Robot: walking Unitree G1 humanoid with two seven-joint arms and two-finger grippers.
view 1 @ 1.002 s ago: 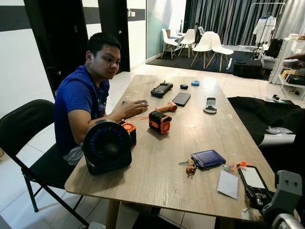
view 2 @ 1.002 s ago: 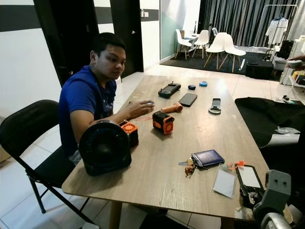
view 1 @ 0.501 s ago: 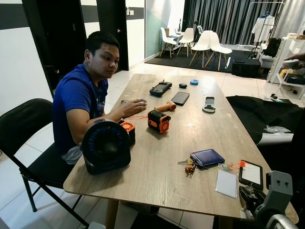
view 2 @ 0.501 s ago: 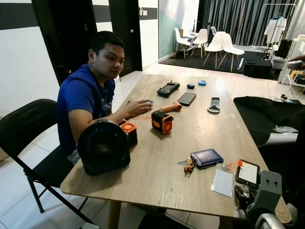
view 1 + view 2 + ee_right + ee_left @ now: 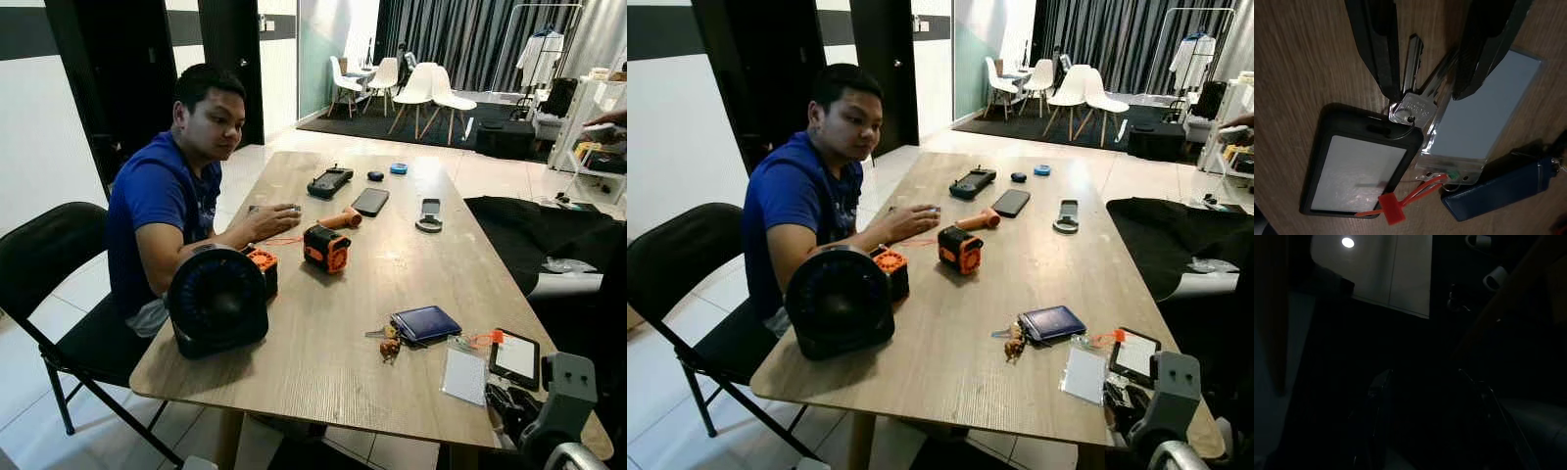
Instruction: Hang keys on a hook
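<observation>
Pick-up step in hand: right gripper (image 5: 1422, 54) stood open, fingers straddling the keys (image 5: 1415, 98) on the table (image 5: 323, 343), nothing gripped. Next: descend, close.

Table (image 5: 323, 323): light wood, fine grain pattern. Keys (image 5: 1415, 93): silver metal. Card holder (image 5: 1359, 171): black frame, pale grey face. Tag (image 5: 1393, 213): red-orange, same colour strap. Sleeve (image 5: 1484, 117): clear plastic, grey-blue card inside. Wallet (image 5: 427, 324): dark blue. Right gripper (image 5: 1425, 90): black fingers. Fan (image 5: 217, 302): black. Tool (image 5: 327, 249): orange and black. Person's shirt (image 5: 147, 201): blue. Chair (image 5: 49, 259): black. Left wrist view very dark; perhaps pale panel (image 5: 1378, 267) there.
</observation>
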